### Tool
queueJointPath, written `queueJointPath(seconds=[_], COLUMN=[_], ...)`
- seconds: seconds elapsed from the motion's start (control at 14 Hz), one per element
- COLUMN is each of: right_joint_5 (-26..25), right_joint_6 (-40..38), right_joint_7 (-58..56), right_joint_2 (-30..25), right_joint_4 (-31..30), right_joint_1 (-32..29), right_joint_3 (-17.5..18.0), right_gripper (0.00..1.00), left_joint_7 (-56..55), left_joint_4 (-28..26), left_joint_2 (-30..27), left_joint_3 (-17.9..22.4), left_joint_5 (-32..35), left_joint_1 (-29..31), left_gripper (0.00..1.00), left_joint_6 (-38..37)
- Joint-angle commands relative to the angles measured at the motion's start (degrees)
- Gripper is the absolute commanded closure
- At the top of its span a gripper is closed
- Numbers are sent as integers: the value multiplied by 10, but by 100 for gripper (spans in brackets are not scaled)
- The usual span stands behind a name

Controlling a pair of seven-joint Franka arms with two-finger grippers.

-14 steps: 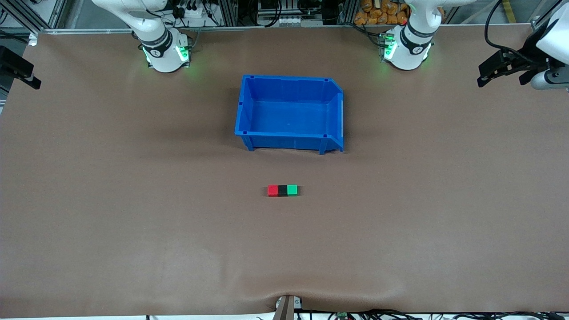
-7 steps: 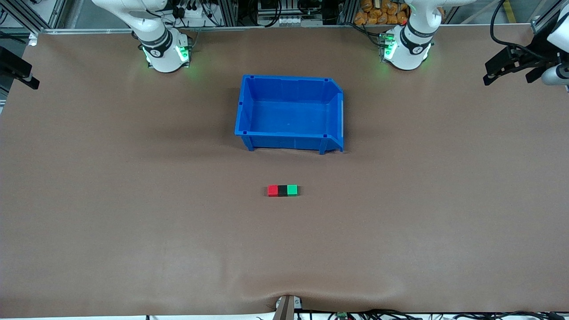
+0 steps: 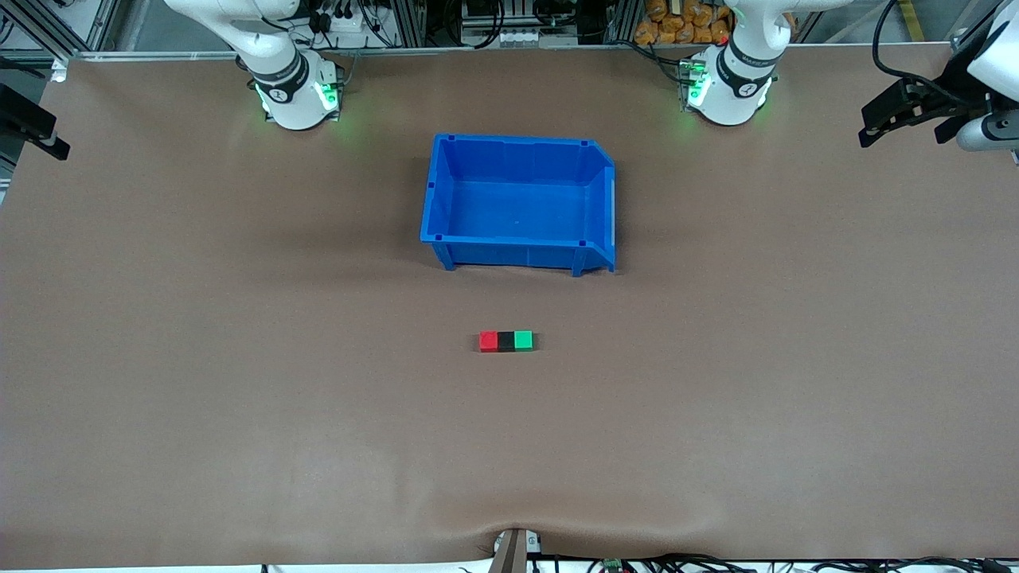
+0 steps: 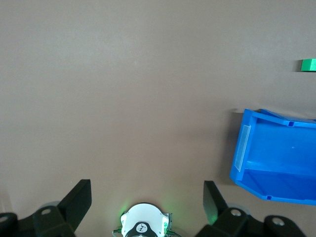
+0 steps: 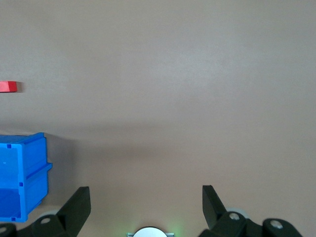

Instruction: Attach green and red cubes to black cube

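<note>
The red cube [image 3: 488, 341], the black cube [image 3: 505, 341] and the green cube [image 3: 523, 341] lie in one touching row on the brown table, black in the middle, nearer the front camera than the blue bin. The green cube also shows in the left wrist view [image 4: 308, 64], the red cube in the right wrist view [image 5: 8, 86]. My left gripper [image 3: 876, 127] is up over the left arm's end of the table, open and empty [image 4: 146, 197]. My right gripper [image 3: 48, 139] is up over the right arm's end, open and empty [image 5: 145, 200].
An empty blue bin [image 3: 437, 199] stands mid-table between the arm bases and the cubes; it also shows in both wrist views [image 4: 240, 148] [image 5: 29, 168]. The arm bases [image 3: 296, 95] [image 3: 728, 91] stand at the table's back edge. A small clamp [image 3: 513, 549] sits at the front edge.
My left gripper has shifted slightly at its end of the table. The cubes, the bin and my right gripper have not moved.
</note>
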Motion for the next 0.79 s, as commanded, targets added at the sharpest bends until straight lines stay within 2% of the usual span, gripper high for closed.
queueJointPath(seconds=[0.0,0.71], right_joint_5=[8,6], right_joint_6=[-2,0], right_joint_7=[-1,-4], right_joint_2=[-1,3], right_joint_4=[0,1], right_joint_1=[-7,-8], right_joint_3=[2,2], right_gripper=[0,0], left_joint_7=[13,14], left_joint_4=[12,13], left_joint_2=[6,11], left_joint_3=[-3,-3], left_joint_5=[8,10], left_joint_1=[1,1], left_gripper=[0,0], left_joint_6=[-13,-17])
